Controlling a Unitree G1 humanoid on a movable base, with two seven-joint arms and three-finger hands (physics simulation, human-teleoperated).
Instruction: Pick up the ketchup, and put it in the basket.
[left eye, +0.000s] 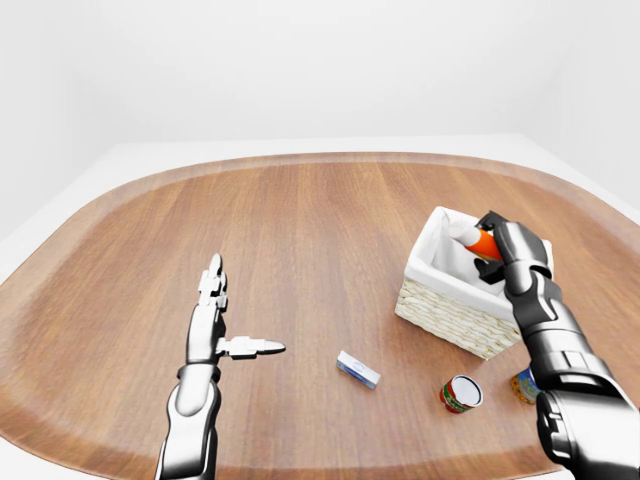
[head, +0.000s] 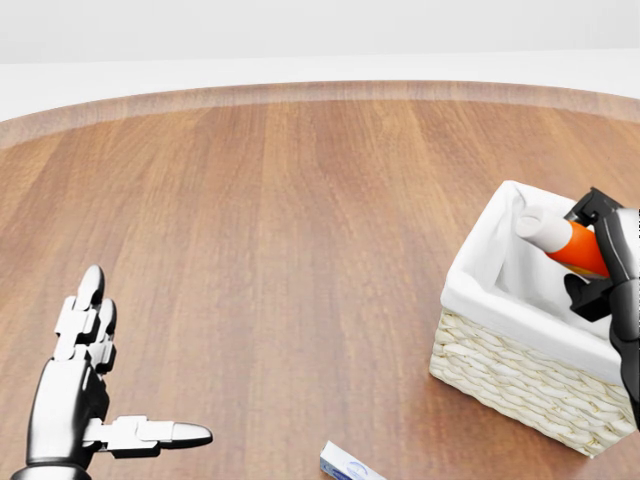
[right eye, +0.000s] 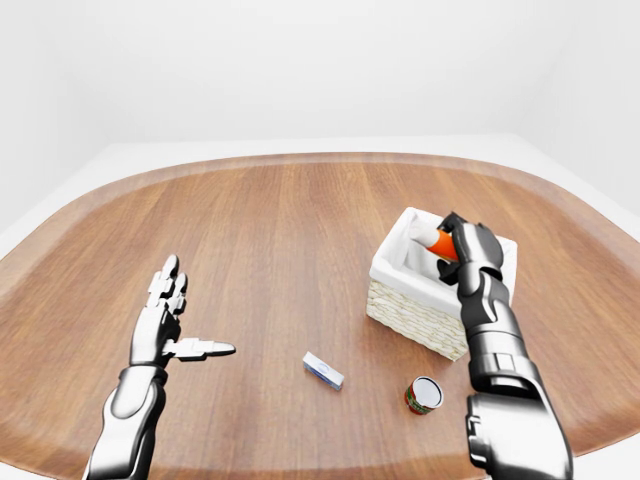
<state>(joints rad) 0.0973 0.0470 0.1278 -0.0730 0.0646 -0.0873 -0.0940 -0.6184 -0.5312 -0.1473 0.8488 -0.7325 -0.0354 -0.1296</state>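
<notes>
The right hand (head: 612, 262) grips the ketchup (head: 562, 240) over the basket (head: 520, 375). The bottle lies tilted, its white cap pointing up and to the head view's left, just inside the white lining. The left hand (head: 85, 385) hovers open above the table (head: 280, 220), well apart.

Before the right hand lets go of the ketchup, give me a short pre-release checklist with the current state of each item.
1. Right hand closed round the ketchup bottle: ok.
2. Bottle over the basket opening, inside its rim: ok.
3. Bottle low enough to drop gently: cannot tell; its lower end is hidden by the hand.
4. White liner free of other items where visible: ok.
5. Left hand open and away from the basket: ok.
6. Small box and can lie apart from the basket: ok.
</notes>
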